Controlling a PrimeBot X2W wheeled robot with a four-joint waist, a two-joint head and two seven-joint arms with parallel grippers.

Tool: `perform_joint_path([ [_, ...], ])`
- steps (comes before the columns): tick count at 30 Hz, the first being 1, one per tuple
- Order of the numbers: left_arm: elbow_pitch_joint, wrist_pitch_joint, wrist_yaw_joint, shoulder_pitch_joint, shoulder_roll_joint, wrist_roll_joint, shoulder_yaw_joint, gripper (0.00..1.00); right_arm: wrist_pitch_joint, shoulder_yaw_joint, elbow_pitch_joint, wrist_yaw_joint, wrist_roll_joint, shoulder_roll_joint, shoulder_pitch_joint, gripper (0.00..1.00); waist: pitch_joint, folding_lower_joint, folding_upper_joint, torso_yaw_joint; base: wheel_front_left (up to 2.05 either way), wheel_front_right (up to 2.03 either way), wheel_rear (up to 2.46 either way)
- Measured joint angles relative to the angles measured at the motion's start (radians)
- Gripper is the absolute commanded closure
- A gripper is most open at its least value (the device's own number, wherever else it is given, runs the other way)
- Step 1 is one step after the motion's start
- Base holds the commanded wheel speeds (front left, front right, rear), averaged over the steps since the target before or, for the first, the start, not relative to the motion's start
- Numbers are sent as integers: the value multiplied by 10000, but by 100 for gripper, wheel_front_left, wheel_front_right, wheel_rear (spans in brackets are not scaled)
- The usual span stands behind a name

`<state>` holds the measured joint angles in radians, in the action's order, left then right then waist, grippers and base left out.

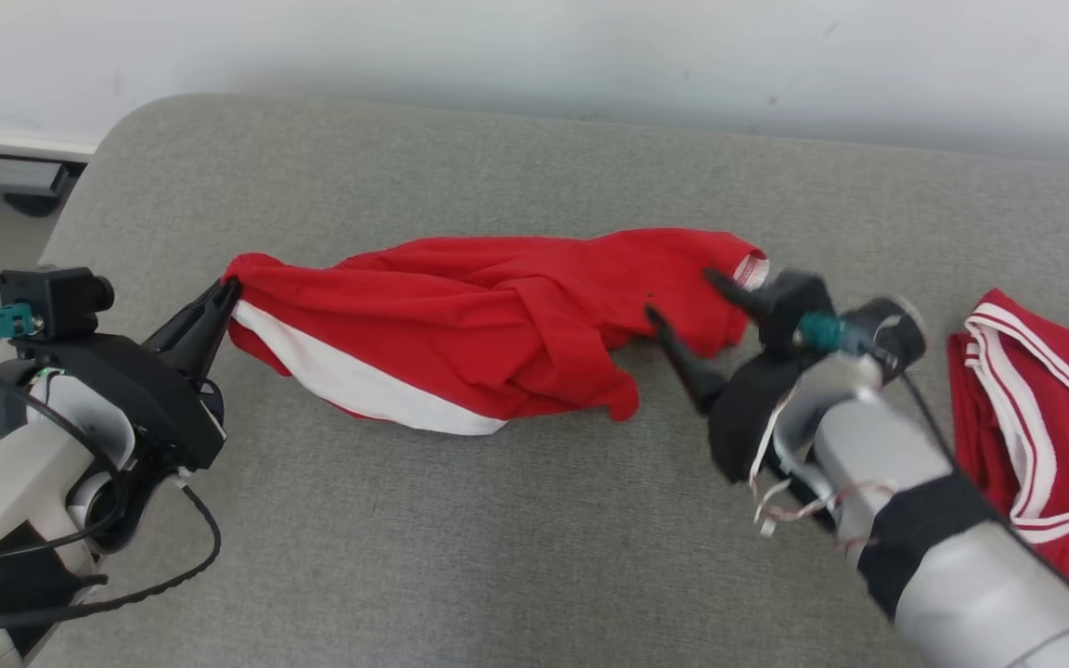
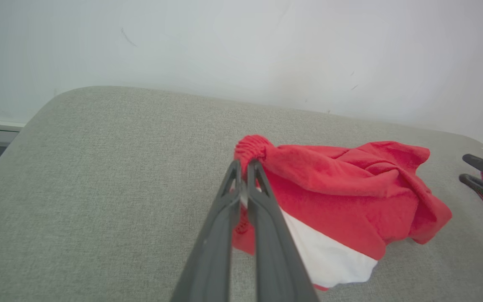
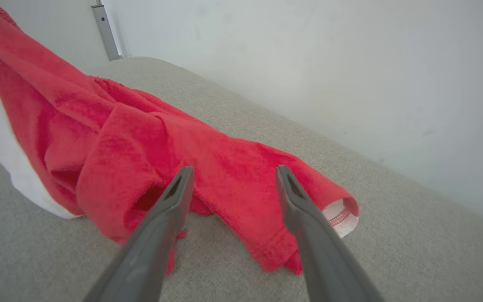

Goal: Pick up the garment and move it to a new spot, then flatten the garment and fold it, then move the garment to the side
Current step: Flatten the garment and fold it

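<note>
Head view shows the left gripper (image 1: pixel 226 289) with jaws clamped on one bunched end of the red garment (image 1: pixel 460 306), which lies crumpled on the grey cushion (image 1: pixel 460 538), and the right gripper (image 1: pixel 680 292) with jaws apart at its other end, so flattening, folding and moving aside seem still to come.

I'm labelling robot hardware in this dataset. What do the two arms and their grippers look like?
Both the left gripper and right gripper have two long, tapering dark grey fingers. The left forearm is pale grey-white with looping black cables; the right forearm is silver with a black band and thin wires at the wrist. Each wrist carries a teal plug.
</note>
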<state>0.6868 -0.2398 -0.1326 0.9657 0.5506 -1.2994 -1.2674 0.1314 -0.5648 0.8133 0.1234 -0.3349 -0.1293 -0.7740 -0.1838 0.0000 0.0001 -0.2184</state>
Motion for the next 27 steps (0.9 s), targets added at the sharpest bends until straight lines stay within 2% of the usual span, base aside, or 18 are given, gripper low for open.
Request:
perform_joint_path([
  [6,81,0,0,-38,119,-219,-52,100,456,-240,-667,2,-389,79,963,0,181,0,0,328,0,0,0],
  [12,104,2,0,-32,-2,-71,-153,100,140,-1239,-633,4,-353,69,1390,0,376,-1,0,489,0,0,0],
  [18,167,12,0,28,-194,291,-263,100,-221,-1783,-383,13,-349,242,1190,0,363,-1,0,402,0,0,0],
  [27,140,12,0,264,-456,408,-318,100,-717,-1893,585,13,-351,477,376,0,175,0,0,118,0,0,0],
])
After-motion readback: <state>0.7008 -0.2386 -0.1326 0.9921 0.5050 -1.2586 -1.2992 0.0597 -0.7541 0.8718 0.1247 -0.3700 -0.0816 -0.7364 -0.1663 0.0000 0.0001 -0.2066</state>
